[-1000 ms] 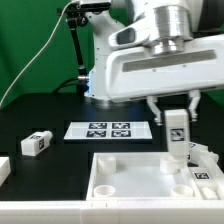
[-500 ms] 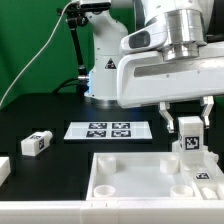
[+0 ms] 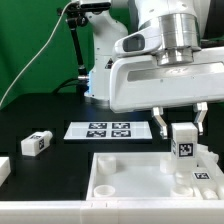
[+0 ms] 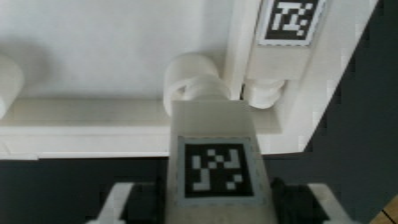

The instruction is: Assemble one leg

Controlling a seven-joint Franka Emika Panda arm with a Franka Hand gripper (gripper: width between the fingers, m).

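Note:
My gripper (image 3: 182,128) is shut on a white leg (image 3: 183,146) with a black-and-white tag on its face, holding it upright over the far right part of the large white panel (image 3: 125,176). In the wrist view the held leg (image 4: 217,150) runs between my fingers (image 4: 128,198) toward a round corner socket (image 4: 199,80) of the panel (image 4: 107,110). Another tagged leg (image 4: 285,40) lies beside the panel's edge. A further leg (image 3: 38,143) lies on the black table at the exterior view's left.
The marker board (image 3: 108,130) lies flat on the table behind the panel. A white part (image 3: 4,168) sits at the left edge. More tagged white parts (image 3: 204,177) lie at the panel's right end. The robot base stands behind.
The gripper turned at the wrist and shifted slightly, carrying the leg; the leg now sits a little lower over the panel's right part with its tag facing the exterior camera.

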